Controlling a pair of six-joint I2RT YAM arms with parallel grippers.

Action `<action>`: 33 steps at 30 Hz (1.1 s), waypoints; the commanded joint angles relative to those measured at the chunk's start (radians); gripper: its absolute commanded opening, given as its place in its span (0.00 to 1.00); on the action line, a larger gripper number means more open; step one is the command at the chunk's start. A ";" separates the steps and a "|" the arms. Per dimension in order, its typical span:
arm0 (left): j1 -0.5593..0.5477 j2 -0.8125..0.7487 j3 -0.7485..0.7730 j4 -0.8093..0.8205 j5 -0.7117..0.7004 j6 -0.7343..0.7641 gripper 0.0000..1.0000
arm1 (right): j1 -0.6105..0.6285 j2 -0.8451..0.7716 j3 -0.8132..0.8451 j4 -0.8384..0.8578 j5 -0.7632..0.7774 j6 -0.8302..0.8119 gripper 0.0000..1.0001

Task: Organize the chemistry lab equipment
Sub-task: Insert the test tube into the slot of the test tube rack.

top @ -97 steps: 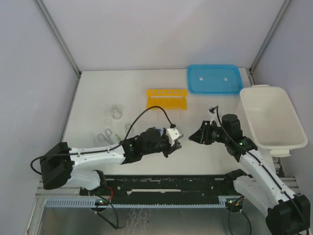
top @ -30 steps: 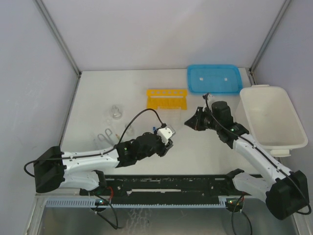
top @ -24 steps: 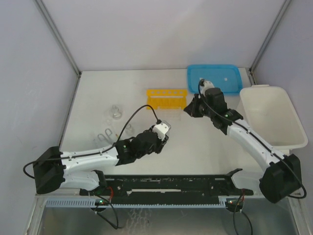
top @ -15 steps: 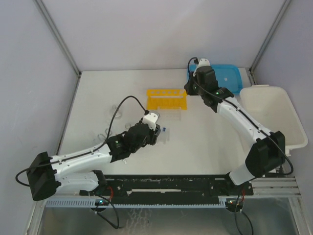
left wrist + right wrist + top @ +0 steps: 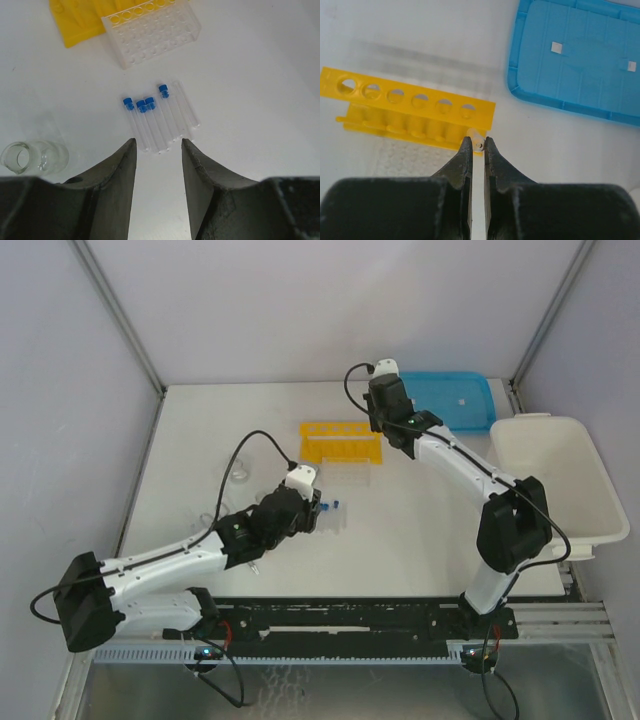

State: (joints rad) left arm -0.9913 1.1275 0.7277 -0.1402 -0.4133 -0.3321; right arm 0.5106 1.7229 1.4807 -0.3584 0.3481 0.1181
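Right wrist view: your right gripper (image 5: 478, 148) pinches a clear tube (image 5: 478, 141) just below the yellow tube rack (image 5: 405, 112), near its last hole, so the step in hand looks like racking that tube

Next you need to bring the tube upright over a free hole and lower it before letting go; meanwhile, at the centre of the left wrist view, your left gripper (image 5: 158, 150) hangs half-open and empty just short of the blue-capped tubes (image 5: 150, 120), which lie in a row on the table below the clear rack (image 5: 152, 32), a glass vessel (image 5: 34, 156) at lower left
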 commanded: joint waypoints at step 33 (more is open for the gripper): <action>0.033 0.003 -0.010 0.041 0.033 -0.036 0.43 | -0.024 0.072 0.023 0.038 -0.075 0.040 0.00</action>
State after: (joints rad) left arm -0.9680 1.1297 0.7258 -0.1368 -0.3885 -0.3565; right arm 0.4858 1.7908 1.4807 -0.3481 0.2745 0.1375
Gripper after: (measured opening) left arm 0.428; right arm 0.037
